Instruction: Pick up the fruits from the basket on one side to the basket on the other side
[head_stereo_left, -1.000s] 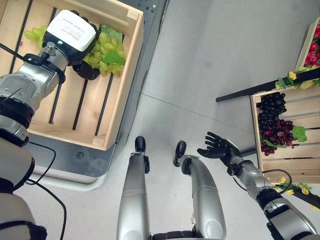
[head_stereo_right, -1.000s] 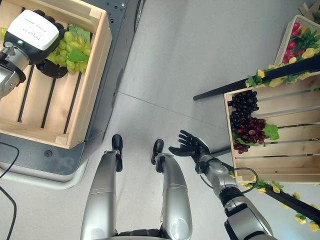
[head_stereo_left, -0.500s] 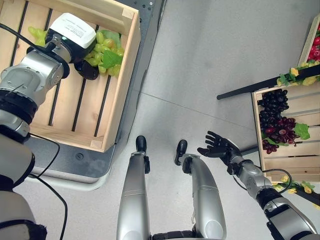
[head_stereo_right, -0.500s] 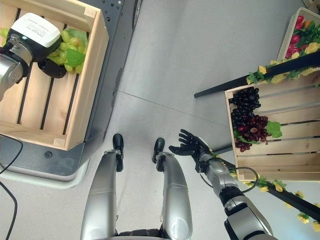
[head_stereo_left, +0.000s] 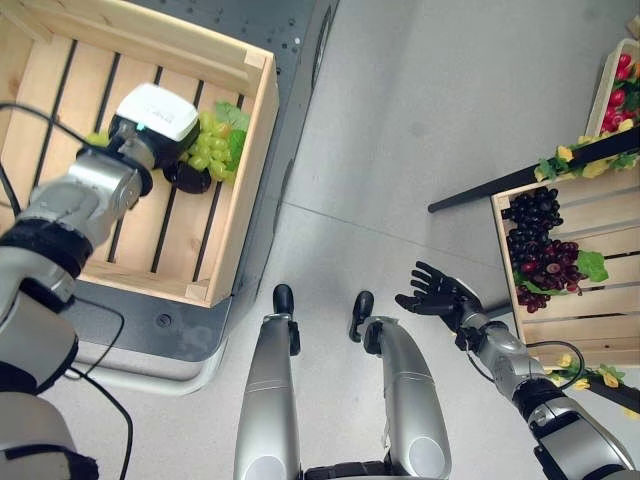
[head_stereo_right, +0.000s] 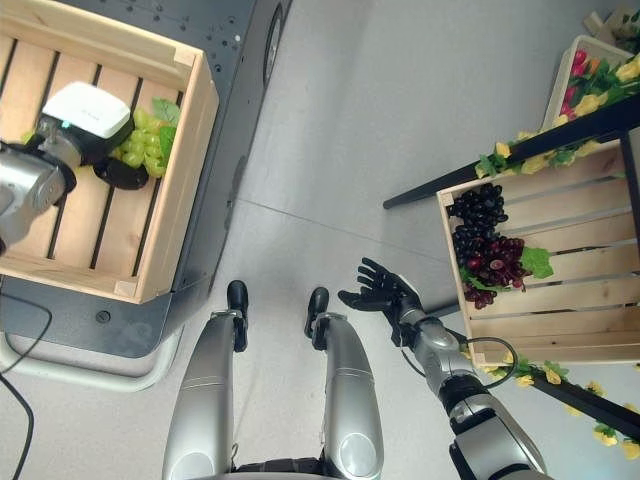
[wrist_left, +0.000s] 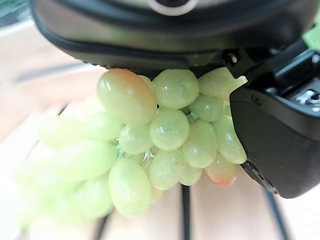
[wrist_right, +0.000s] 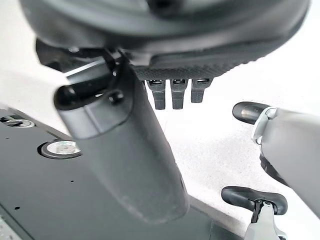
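In the left eye view, the left hand (head_stereo_left: 160, 115) sits inside the wooden crate (head_stereo_left: 236, 215) at the robot's left, over the green grapes (head_stereo_left: 212, 150) near the crate's right wall. The right hand (head_stereo_left: 432, 293) hangs above the floor (head_stereo_left: 400, 130) with fingers spread wide, holding nothing. Just beyond it, a second crate (head_stereo_left: 590, 330) holds dark grapes (head_stereo_left: 540, 245).

The right eye view shows the same layout.

In the left wrist view, the green grapes (wrist_left: 165, 135) press against the palm, the thumb (wrist_left: 272, 130) closed beside them; the grip seems firm, though the other fingers are hidden.

In the right wrist view, the right hand's fingers (wrist_right: 172, 92) extend straight.
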